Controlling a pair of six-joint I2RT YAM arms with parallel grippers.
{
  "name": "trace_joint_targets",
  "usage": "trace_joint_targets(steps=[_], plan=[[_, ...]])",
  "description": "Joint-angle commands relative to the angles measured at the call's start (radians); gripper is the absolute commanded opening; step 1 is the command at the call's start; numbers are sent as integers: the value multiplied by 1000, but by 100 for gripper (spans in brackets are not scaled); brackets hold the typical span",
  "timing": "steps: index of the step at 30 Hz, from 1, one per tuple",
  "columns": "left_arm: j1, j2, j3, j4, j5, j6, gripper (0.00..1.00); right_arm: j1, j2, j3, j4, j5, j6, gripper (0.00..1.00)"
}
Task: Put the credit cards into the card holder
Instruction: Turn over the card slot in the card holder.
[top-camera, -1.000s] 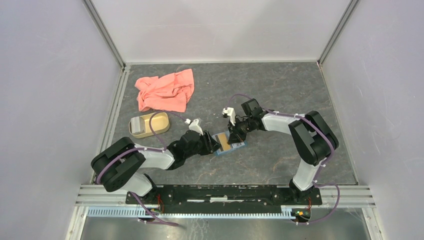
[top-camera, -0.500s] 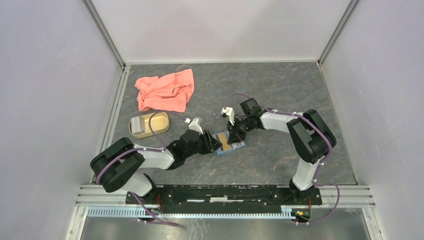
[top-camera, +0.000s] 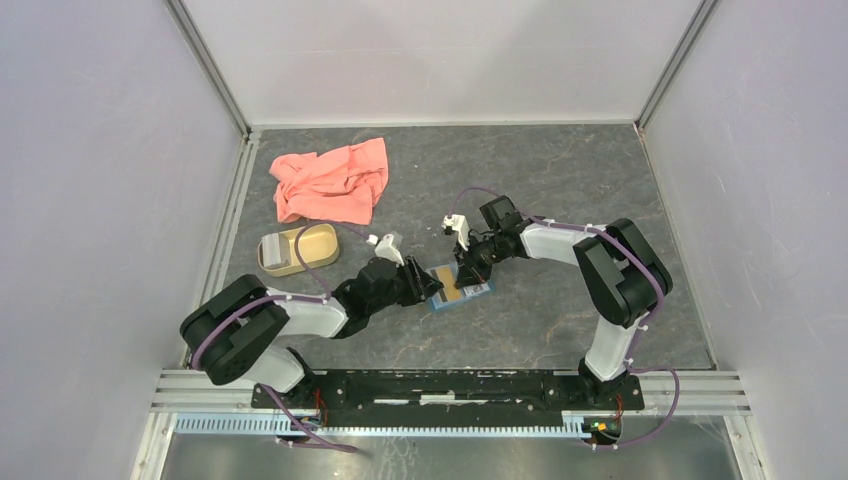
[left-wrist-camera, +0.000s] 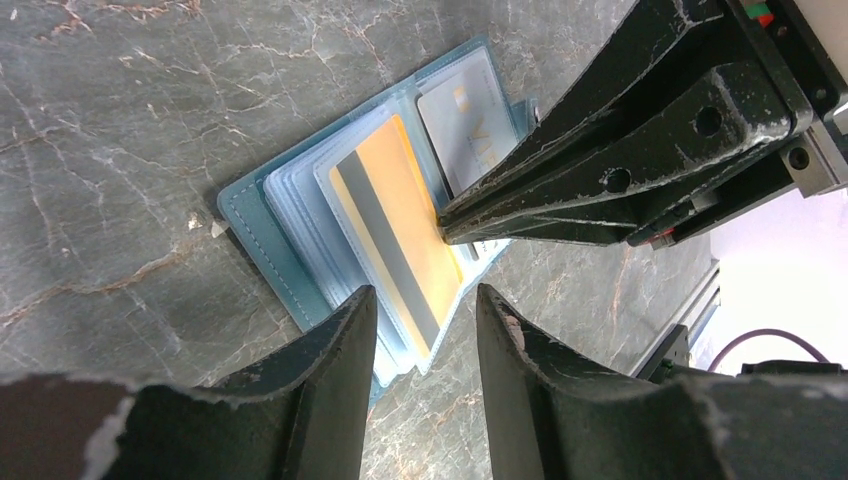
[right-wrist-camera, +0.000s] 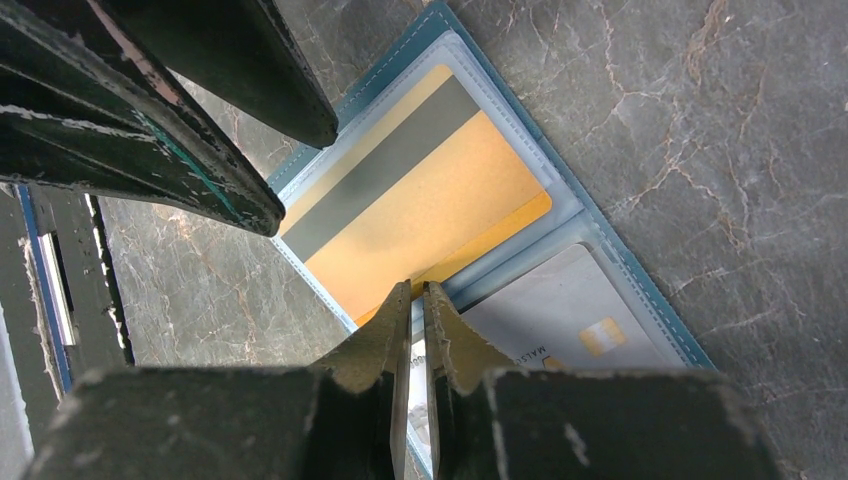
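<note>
- The card holder (left-wrist-camera: 245, 215) is laid open and flat near the middle of the table (top-camera: 560, 190), its teal cover underneath and its stacked pale blue sleeves facing up.
- A gold-yellow credit card (left-wrist-camera: 395, 230) with a dark stripe is seated in the top sleeve on one half. One end of it is not covered by the sleeve.
- A pale credit card (right-wrist-camera: 580, 320) is held in the pocket of the other half, just beside the gold one.
- The right gripper (right-wrist-camera: 415, 292) is set at the fold between the two halves, at 1 o'clock of the holder. Its fingers are pressed almost together, and a thin pale strip is seen between them. What that strip is cannot be told.
- The left gripper (left-wrist-camera: 425, 300) is placed at 8 o'clock of the holder. Its fingers are spread apart over the gold card's end, and nothing is gripped.
- A tan oval dish (top-camera: 325, 240) is found at 9 o'clock of the holder. A grey flat shape is seen inside it, too small to identify.
- A salmon-pink cloth (top-camera: 330, 180) is crumpled at 11 o'clock, well apart.
</note>
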Motion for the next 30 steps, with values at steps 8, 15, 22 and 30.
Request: trace_joint_targets(steps=[8,15,22,30], plan=[[11,55,34,112,58,-48,46,3,13,23,-15,28,-19,15],[11,38,38,123,75,-53,45,3,29,25,-21,43,-19,15],[13,-93,18,-25,-40,-12,45,3,39,32,-32,56,-19,15],[75,-133,32,-69,-28,23,46,3,40,35,-33,53,-19,15]])
